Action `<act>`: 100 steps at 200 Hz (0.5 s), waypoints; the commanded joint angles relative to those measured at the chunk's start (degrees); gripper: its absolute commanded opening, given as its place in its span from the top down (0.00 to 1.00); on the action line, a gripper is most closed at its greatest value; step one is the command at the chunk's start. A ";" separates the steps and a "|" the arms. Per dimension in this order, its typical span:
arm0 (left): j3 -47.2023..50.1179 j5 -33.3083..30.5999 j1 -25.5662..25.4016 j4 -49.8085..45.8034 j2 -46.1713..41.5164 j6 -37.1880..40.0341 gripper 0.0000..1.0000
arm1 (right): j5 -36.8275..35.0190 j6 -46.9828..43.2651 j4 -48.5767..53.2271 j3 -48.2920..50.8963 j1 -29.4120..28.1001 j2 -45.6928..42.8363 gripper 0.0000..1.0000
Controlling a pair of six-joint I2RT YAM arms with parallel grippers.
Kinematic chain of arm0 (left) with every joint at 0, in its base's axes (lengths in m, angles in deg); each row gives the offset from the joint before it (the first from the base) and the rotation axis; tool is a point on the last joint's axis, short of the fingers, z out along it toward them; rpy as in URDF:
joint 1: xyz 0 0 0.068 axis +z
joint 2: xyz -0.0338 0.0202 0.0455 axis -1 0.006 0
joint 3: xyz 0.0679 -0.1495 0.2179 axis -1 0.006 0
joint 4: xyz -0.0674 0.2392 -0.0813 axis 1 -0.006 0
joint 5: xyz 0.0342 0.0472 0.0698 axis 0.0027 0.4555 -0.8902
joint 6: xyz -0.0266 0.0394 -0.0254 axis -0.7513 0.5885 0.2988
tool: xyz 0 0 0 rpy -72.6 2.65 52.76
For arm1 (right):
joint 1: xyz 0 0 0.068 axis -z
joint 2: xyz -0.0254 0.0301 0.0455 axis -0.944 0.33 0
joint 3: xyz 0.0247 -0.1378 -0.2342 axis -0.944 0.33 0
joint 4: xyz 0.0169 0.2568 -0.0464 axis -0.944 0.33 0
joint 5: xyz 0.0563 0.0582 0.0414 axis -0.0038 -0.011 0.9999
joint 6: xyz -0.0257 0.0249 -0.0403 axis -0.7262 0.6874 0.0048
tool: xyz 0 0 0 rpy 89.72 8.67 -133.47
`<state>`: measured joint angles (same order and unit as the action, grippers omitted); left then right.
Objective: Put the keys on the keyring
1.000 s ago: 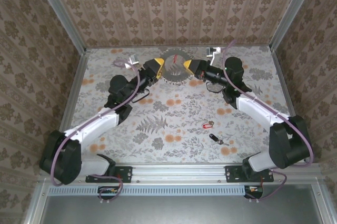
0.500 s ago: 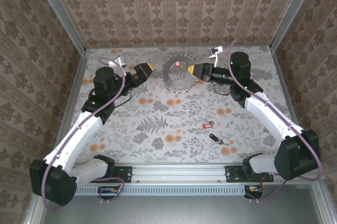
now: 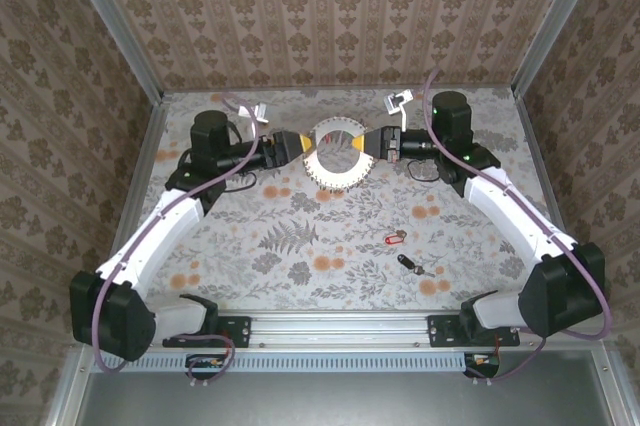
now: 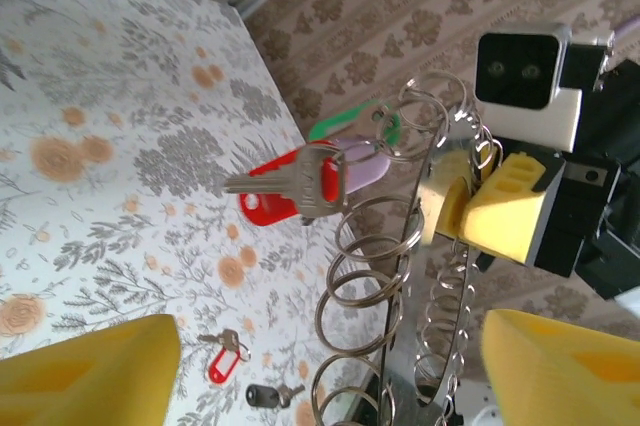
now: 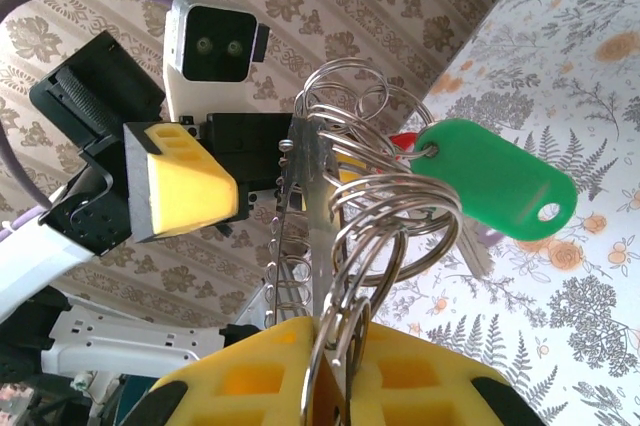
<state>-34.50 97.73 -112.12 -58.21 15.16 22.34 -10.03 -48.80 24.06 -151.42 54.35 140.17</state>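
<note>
**Keyring between the two hands, loose keys nearer the bases**

The keyring [image 3: 335, 179] stood upright over the far middle of the desk [image 3: 300, 236], with the left hand [image 3: 303, 146] at its left rim and the right hand [image 3: 366, 143] at its right rim. The right hand's fingers [image 5: 420, 376] pinched the rim between them, while the left hand's fingers [image 4: 90, 371] straddled the opposite rim, spread well apart. Several keys [image 4: 300, 181] hung from the keyring's loops. Nearer the arm bases and right of centre, a tagged key [image 3: 393, 239] lay on the desk, with a second key [image 3: 408, 265] near it, closer still to the bases.

Floral-print table [image 3: 330, 236], damask-papered walls [image 3: 330, 16] on three sides, a metal rail [image 3: 340, 324] along the near edge.
</note>
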 commanded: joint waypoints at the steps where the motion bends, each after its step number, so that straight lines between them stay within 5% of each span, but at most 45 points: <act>1: -2.34 5.21 -0.46 3.00 0.96 0.94 0.27 | 2.63 -1.07 -1.68 -2.17 0.00 0.44 0.88; 100: -3.13 7.87 -2.32 8.80 3.40 -2.08 0.73 | 5.95 -4.87 0.30 -4.02 -0.05 4.29 0.86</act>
<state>-35.58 103.46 -114.19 -52.79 18.72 20.66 -5.96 -50.37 23.99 -152.95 54.35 144.04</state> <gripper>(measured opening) 0.305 0.139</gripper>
